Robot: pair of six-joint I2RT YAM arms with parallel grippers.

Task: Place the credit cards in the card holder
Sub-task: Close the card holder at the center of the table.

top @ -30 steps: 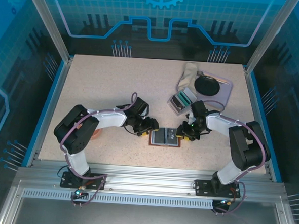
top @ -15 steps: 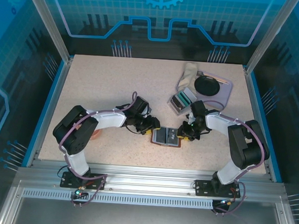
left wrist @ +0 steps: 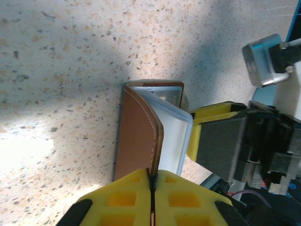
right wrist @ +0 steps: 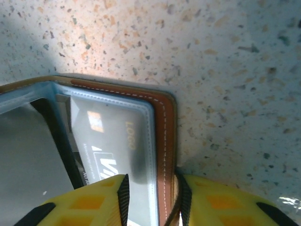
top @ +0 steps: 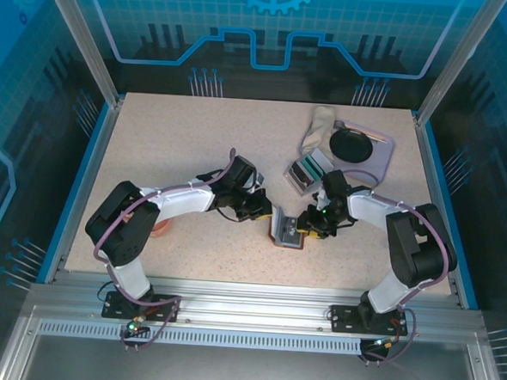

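Note:
The card holder [top: 286,230], a brown leather wallet, stands half folded on the table between both arms. My left gripper [top: 266,211] is shut on its left leather flap [left wrist: 140,136], which is raised on edge, with the pale pockets behind it. My right gripper [top: 308,224] is partly open astride the wallet's right edge [right wrist: 163,123]. A grey card [right wrist: 110,143] printed "LOGO" sits in the clear pocket beside the right fingers. In the left wrist view the right gripper's yellow pad [left wrist: 212,139] is just beyond the wallet. More credit cards [top: 307,169], teal and pale, lie in the clear tray.
The clear grey-rimmed tray [top: 295,180] lies just behind the right gripper. A lavender tray [top: 377,163] with a black round object and a pale cloth [top: 321,121] occupies the back right. A small orange object [top: 162,228] lies by the left arm.
The wallet lay flat and open a second ago. My left gripper has moved right and up with the left flap, folding it toward the right half. The right gripper has held its place.

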